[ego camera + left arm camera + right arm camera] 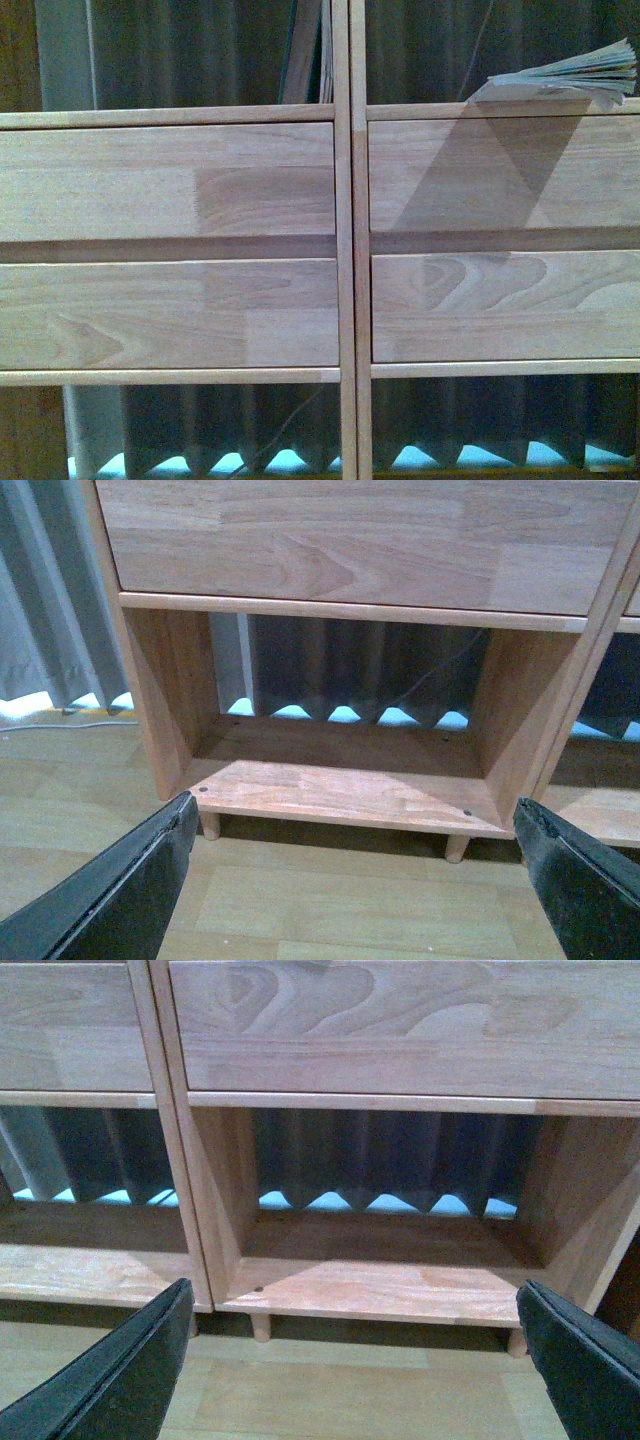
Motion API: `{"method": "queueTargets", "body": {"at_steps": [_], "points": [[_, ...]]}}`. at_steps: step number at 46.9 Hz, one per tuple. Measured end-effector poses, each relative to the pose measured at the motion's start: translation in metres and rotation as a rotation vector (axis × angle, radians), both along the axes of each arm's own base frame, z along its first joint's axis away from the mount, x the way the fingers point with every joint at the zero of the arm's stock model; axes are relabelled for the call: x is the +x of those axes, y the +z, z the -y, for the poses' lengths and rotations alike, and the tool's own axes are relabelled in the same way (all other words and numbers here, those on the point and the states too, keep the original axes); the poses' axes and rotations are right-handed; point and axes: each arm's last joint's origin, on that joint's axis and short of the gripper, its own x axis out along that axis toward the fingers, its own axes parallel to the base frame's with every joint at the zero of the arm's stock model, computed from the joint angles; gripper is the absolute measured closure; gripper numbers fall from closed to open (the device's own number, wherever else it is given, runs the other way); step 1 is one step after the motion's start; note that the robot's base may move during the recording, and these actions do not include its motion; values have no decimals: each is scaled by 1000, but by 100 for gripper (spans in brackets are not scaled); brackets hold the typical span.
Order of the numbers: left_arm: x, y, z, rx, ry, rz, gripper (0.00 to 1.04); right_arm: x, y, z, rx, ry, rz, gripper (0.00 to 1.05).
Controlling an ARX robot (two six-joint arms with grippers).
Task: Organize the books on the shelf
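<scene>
The shelf (345, 250) fills the front view. Its central divider (352, 300) runs top to bottom, and two drawer panels (170, 180) are stacked across each column. Above and below the panels the compartments are open at front and back, so a dark pleated curtain (200, 50) shows through them.

In the upper left compartment, thin leaning books (303, 50) stand tilted, packed against the divider. Their upper ends run out of frame. In the upper right compartment, a fanned book (575, 78) lies flat on the board with its pages splayed. It sits right at the front edge, one corner hangs slightly over it, and its shadow falls on the panel below. No titles or cover colours can be read.

Only the wrist views show the grippers and the bottom of the shelf. The left gripper (355, 808) faces the lower left compartment. Its two dark fingers (130, 880) are spread nearly the full width of the opening and grasp nothing. The right gripper (355, 1288) faces the lower right compartment in the same way, spread wide with nothing between its fingers (120, 1370).

Both bottom boards are bare wood bounded by upright side walls. Short round legs (455, 848) lift the boards off the pale wood floor (300, 900), leaving a shadowed gap beneath. The front view ends above this bottom edge and shows neither arm. The books appear in neither wrist view.
</scene>
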Motion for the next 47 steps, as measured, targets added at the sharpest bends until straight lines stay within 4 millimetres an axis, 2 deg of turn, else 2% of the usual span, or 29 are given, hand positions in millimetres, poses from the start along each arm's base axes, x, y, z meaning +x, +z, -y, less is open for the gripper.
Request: {"method": "queueTargets", "body": {"at_steps": [47], "points": [[0, 0, 0, 1, 0, 0, 7, 0, 0, 0, 0, 0, 0, 7]]}}
